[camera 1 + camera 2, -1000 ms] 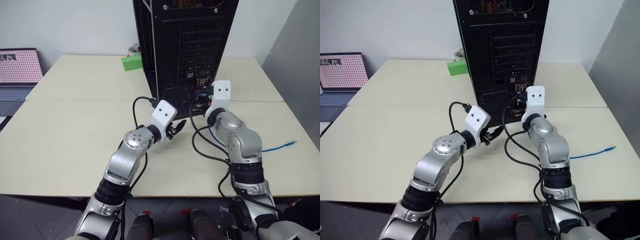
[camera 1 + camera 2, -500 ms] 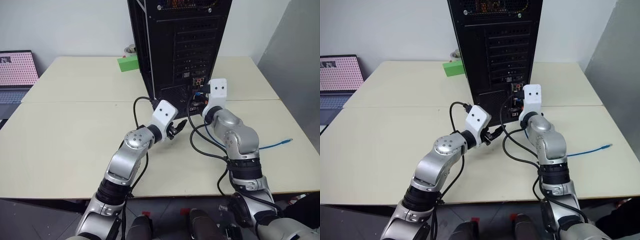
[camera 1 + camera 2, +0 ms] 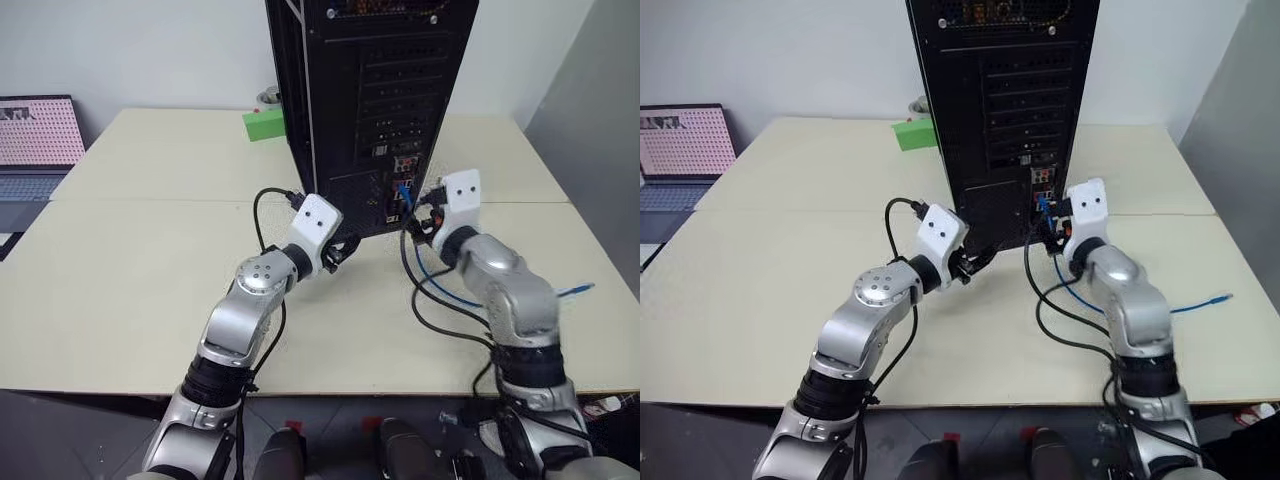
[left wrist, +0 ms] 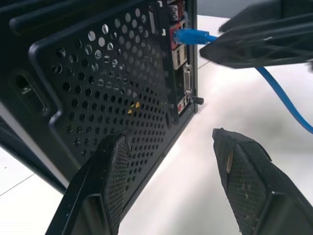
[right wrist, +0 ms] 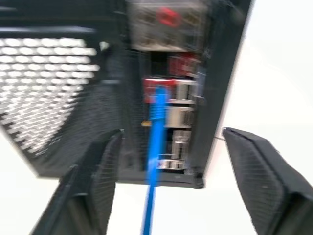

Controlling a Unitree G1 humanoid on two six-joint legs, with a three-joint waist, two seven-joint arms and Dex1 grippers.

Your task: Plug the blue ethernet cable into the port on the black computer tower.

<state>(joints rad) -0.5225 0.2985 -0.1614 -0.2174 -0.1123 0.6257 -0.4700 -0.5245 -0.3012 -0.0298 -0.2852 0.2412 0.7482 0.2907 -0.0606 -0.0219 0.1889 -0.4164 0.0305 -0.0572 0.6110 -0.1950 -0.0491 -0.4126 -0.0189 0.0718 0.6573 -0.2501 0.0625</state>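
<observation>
Blue ethernet cable plugged into port on black computer tower, trailing across table, right gripper released, left gripper spread, grasping nothing.

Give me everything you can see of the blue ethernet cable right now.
The blue ethernet cable is a thin, light-blue flexible cord. Its near plug sits in a port among the connectors on the back of the black computer tower. From there it hangs down, curves across the cream table under the right arm, and ends in a loose plug lying on the tabletop at the right. The right pincer stands open around the cord without gripping it.
</observation>
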